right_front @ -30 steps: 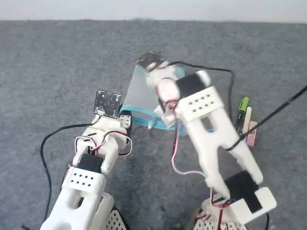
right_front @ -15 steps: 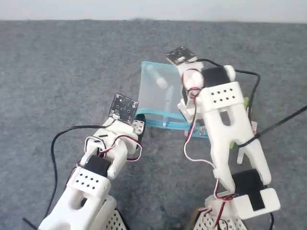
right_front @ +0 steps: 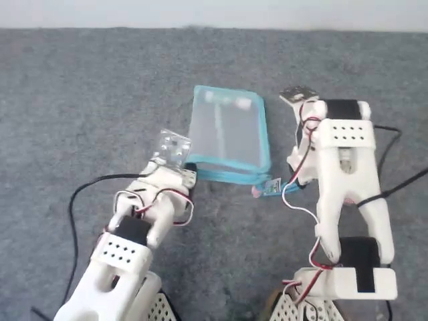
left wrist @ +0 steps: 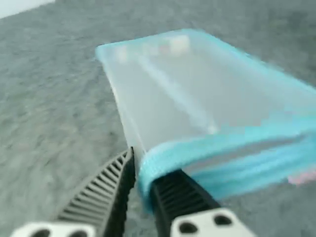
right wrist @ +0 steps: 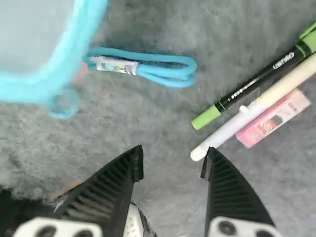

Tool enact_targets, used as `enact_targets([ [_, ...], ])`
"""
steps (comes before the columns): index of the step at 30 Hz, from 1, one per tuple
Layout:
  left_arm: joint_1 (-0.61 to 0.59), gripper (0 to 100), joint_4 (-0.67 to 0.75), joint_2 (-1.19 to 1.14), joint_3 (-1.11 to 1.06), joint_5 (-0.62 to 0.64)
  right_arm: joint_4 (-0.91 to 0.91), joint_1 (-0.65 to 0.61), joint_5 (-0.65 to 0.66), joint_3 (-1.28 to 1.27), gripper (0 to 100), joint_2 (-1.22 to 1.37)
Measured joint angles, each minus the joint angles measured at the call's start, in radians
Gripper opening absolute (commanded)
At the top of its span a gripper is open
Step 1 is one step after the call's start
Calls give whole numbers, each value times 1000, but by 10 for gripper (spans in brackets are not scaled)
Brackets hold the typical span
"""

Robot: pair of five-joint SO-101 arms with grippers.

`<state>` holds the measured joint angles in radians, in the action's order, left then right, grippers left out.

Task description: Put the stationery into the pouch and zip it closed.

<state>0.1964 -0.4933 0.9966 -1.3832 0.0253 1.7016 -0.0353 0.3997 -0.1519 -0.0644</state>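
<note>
Pouch (right_front: 227, 137) lying on the grey mat (right_front: 80, 87), see-through with blue trim | my left gripper (left wrist: 142, 170) clamped tight on its near blue corner | my right gripper (right wrist: 173, 153) jaws spread wide, nothing in em, hanging near the green marker (right wrist: 254, 81), white pen (right wrist: 237, 123) and pink eraser (right wrist: 274, 118), all on the mat just beside the pouch

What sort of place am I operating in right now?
Most likely a lab-style tabletop practice station: a grey carpet-like mat covers the table, a plain pale wall stands behind, and a pouch and pens lie laid out.
</note>
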Motion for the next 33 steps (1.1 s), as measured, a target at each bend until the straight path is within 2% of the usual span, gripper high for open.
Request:
enact_targets([
  [3,-92,12,0,0,6,29,-6,29,2,-11,194,0],
  [9,-78,12,0,0,6,26,-35,40,8,-11,194,0],
  [12,-100,12,0,0,6,26,-63,94,18,-11,194,0],
  [16,-51,12,0,0,6,0,-104,186,69,-11,194,0],
  [21,-138,12,-6,0,18,43,-118,275,115,-11,194,0],
  [23,-77,12,-28,0,18,8,-118,278,118,-11,194,5],
  [26,80,12,-66,0,18,-138,-118,272,120,-11,192,71],
  [27,94,12,-72,0,18,-164,-118,276,120,-11,194,101],
  [33,-97,12,-77,0,57,-51,-160,279,120,-11,194,212],
])
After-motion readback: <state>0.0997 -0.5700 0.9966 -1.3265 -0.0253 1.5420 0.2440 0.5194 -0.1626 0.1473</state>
